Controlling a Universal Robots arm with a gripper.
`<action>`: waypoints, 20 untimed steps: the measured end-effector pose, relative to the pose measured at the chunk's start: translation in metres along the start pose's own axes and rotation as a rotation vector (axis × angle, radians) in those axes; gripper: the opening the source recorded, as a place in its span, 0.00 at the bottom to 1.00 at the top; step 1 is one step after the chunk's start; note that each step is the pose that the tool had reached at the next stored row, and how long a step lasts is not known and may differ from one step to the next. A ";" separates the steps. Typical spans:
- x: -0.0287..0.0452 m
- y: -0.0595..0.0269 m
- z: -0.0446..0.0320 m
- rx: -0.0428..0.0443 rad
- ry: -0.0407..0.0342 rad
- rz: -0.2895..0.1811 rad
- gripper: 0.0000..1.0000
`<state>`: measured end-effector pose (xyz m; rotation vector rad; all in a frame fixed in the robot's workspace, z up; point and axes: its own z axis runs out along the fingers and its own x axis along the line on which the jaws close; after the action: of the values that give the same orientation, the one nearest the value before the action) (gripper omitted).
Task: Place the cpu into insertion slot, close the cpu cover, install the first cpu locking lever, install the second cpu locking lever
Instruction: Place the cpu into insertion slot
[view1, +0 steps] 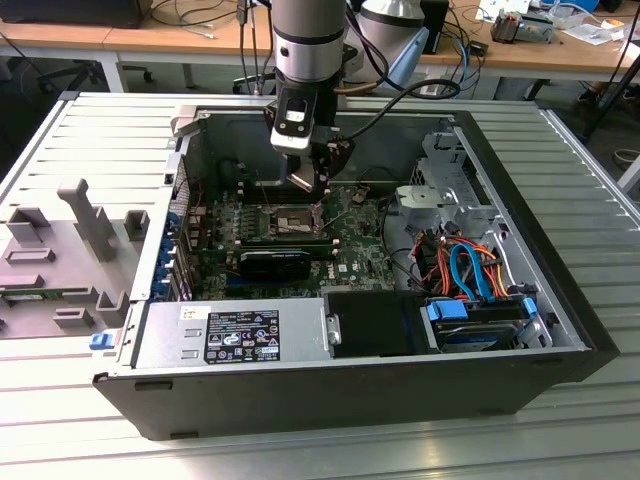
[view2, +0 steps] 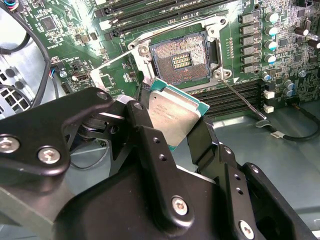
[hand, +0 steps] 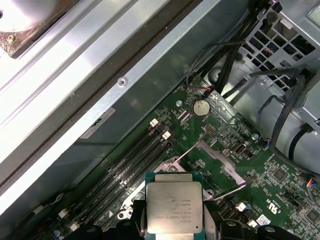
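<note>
The cpu (view2: 175, 112) is a flat square chip with a silvery top and green edge, and my gripper (view2: 170, 121) is shut on it. I hold it tilted in the air above the motherboard, close to the insertion slot (view2: 180, 60), whose dark pin field lies uncovered. In the exterior view my gripper (view1: 308, 178) hangs inside the open case just over the slot (view1: 290, 220). The cpu (hand: 175, 207) also shows in the first wrist view. The cpu cover (hand: 220, 161) stands swung open beside the socket. One thin locking lever (view2: 240, 97) sticks out, unlatched.
The open computer case (view1: 560, 300) has tall walls around the board. Long memory slots (view2: 235, 97) run beside the socket. A black card (view1: 275, 262), a power supply (view1: 230, 335) and a drive bay with coloured cables (view1: 470, 270) lie nearby. Grey fixtures (view1: 80, 230) stand at the exterior view's left.
</note>
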<state>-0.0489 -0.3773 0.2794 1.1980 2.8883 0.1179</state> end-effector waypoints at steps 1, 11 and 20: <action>0.0000 0.0000 0.0000 0.0000 0.0000 0.000 0.54; 0.0000 0.0000 0.0001 -0.0001 -0.0004 0.006 0.54; 0.0000 0.0000 0.0002 -0.0001 -0.0007 0.010 0.54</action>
<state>-0.0489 -0.3773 0.2792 1.2121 2.8820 0.1177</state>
